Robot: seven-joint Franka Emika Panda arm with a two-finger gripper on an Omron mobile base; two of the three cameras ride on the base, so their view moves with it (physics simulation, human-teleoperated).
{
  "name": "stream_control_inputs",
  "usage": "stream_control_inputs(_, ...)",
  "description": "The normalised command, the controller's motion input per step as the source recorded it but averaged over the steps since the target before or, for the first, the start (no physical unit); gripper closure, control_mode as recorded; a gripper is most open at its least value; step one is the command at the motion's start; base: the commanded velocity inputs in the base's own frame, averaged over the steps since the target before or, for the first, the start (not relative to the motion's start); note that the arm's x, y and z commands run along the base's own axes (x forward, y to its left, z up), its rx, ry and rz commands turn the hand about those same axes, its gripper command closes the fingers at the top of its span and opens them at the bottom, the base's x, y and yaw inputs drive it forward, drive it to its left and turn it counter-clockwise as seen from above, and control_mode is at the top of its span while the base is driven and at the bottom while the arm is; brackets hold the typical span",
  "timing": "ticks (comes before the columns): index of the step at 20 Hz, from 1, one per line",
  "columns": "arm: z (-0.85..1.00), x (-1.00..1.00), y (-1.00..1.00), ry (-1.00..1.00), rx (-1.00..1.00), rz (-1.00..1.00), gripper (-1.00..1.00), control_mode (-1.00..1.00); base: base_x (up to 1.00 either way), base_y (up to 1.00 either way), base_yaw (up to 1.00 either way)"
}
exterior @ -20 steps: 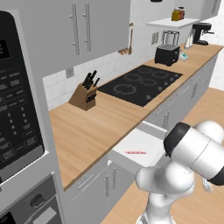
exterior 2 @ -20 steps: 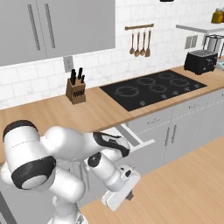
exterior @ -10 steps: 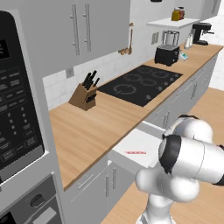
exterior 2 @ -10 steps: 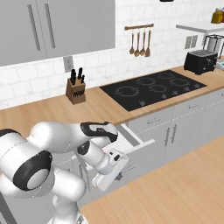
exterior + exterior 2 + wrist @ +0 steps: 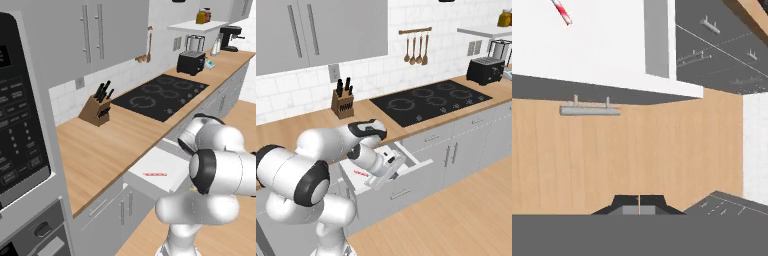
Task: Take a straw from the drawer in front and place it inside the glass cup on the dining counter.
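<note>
My arm has swung over the open drawer (image 5: 165, 172); gripper (image 5: 639, 201) pressed together, empty, past its front edge; straw (image 5: 154, 174) inside.

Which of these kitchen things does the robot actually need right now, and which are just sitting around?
Needed for the job:
straw, lying in the open drawer
drawer
gripper, shut, holding nothing

Just sitting around:
knife block
cooktop
toaster
hanging wooden spoons
</note>
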Motion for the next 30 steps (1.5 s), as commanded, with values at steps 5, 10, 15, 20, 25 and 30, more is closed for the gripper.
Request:
stream_control_inputs(5, 1.00, 0.65, -0.38, -0.03, 0.24, -0.35, 1.00, -1.00, 0.00, 0.00, 0.00)
stream_control_inputs(10, 1.00, 0.60, 0.29, 0.10, 0.03, -0.38, 1.00, -1.00, 0.00, 0.00, 0.00)
stream_control_inputs(15, 1.00, 0.66, 0.08, 0.12, 0.09, -0.18, 1.00, -1.00, 0.00, 0.00, 0.00)
stream_control_inputs(20, 0.15, 0.26, 0.17, 0.10, -0.01, -0.08, 1.00, -1.00, 0.00, 0.00, 0.00)
stream_control_inputs(25, 0.01, 0.00, 0.19, 0.02, 0.10, 0.00, 1.00, -1.00, 0.00, 0.00, 0.00)
stream_control_inputs(30, 0.08, 0.00, 0.59, 0.21, 0.23, 0.09, 1.00, -1.00, 0.00, 0.00, 0.00)
